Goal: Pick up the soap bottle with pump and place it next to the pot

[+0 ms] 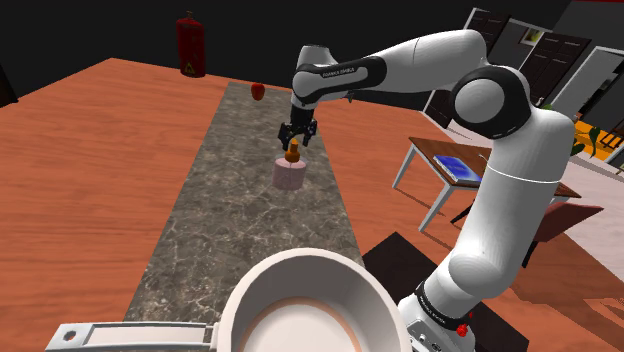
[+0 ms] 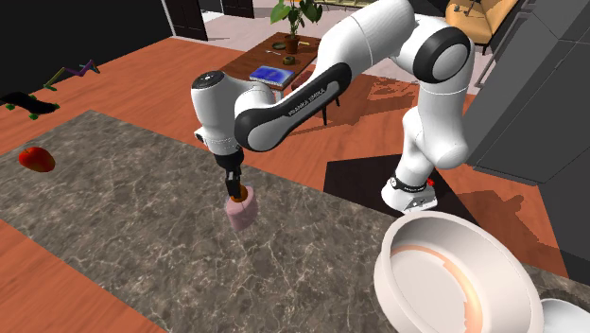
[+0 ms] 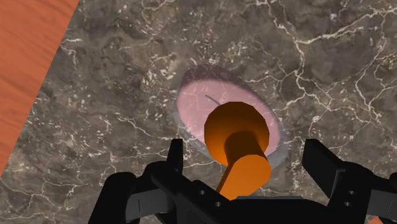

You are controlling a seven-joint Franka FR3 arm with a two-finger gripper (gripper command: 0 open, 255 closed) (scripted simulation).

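Note:
The soap bottle [image 1: 290,176] [image 2: 240,215] is a short pink bottle with an orange pump, standing upright on the dark marble strip [image 1: 225,210]. My black gripper [image 1: 297,138] [image 2: 235,185] hangs straight above it, open. In the wrist view the gripper [image 3: 246,153] has its fingers [image 3: 176,156] apart on either side of the orange pump [image 3: 236,137], not touching it, with the pink bottle body [image 3: 194,102] below. The pot [image 1: 252,288] [image 2: 397,248] is a large white vessel at the near end of the strip, well away from the bottle.
A small red fruit [image 1: 258,90] [image 2: 36,158] lies at the strip's far end. Reddish wood [image 1: 90,180] flanks the marble. A red extinguisher [image 1: 190,45] stands beyond it. A low table with a blue book [image 1: 457,166] [image 2: 272,73] stands on the floor beside the stand.

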